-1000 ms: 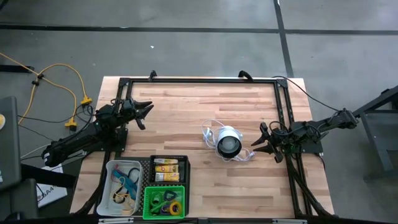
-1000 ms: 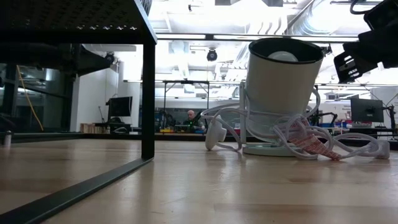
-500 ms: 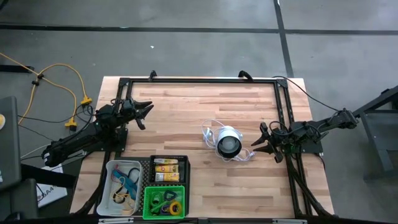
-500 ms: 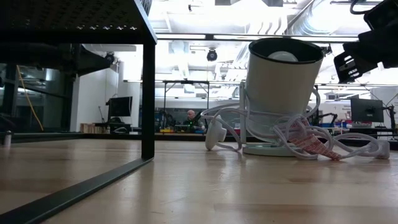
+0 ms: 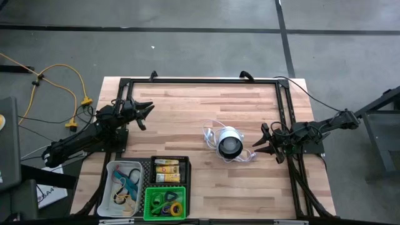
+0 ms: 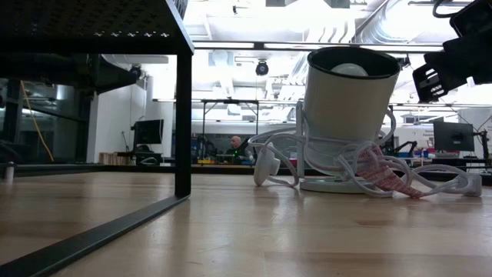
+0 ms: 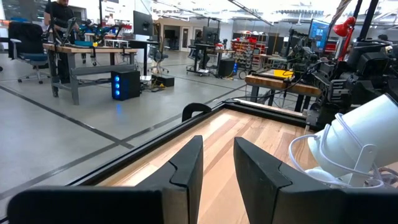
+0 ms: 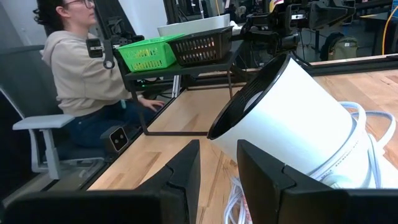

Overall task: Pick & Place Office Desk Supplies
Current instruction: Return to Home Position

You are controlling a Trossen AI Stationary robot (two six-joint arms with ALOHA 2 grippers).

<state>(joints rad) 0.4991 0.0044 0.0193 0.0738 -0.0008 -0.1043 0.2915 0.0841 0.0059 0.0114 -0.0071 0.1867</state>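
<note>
Wooden worktop from above: we see office desk supplies sorted into trays, left end effector and right end effector both spread; the right wrist view adds a person seated beside them.

Loops in green tray too small to tell apart; shelf cut off at low view's top edge

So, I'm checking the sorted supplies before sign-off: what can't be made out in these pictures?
High view: the loops in the green tray and cords in the clear tray are too small to count.
Low view: the shelf hides every tray.
Right wrist view: tray walls hide what lies inside.
Left wrist view: no tray in frame.
</note>
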